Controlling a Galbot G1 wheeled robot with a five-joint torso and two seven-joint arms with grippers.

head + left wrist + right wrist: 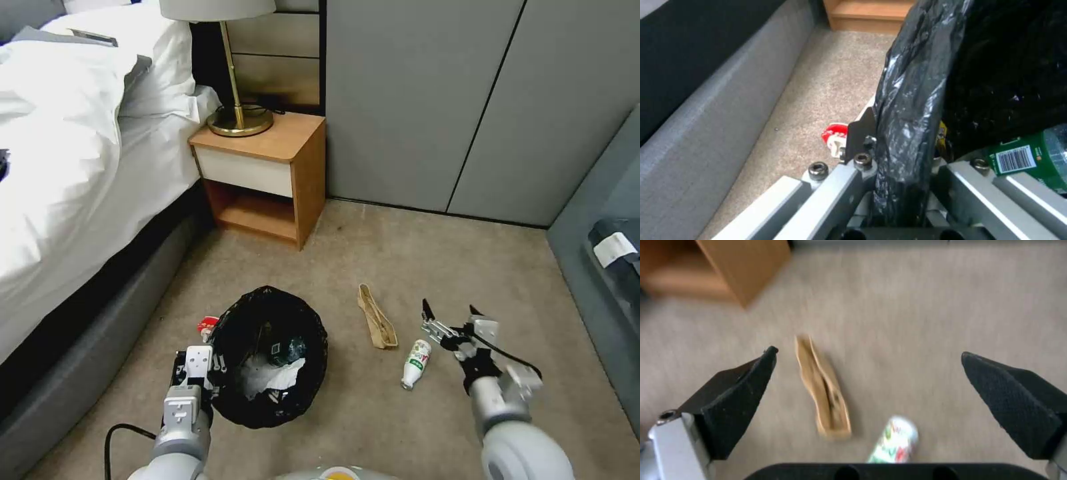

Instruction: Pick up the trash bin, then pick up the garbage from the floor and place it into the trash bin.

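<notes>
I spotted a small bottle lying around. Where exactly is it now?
The small bottle lies on the carpet in the head view, on the robot's right, beside the tan peel-like strip and just left of the open right gripper.

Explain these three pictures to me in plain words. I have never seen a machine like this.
This is a wheeled robot with two arms, seen through three cameras: one on its head looking down at the carpet, and one on each wrist.

The left gripper is shut on the rim of the trash bin, a pail lined with a black bag. The left wrist camera shows that bag pinched between the fingers. White tissue and a green bottle already lie inside.

The right gripper hangs open above the floor, holding nothing. Below it lie a small white bottle and a tan strip. A red-white packet lies beside the bin.
</notes>
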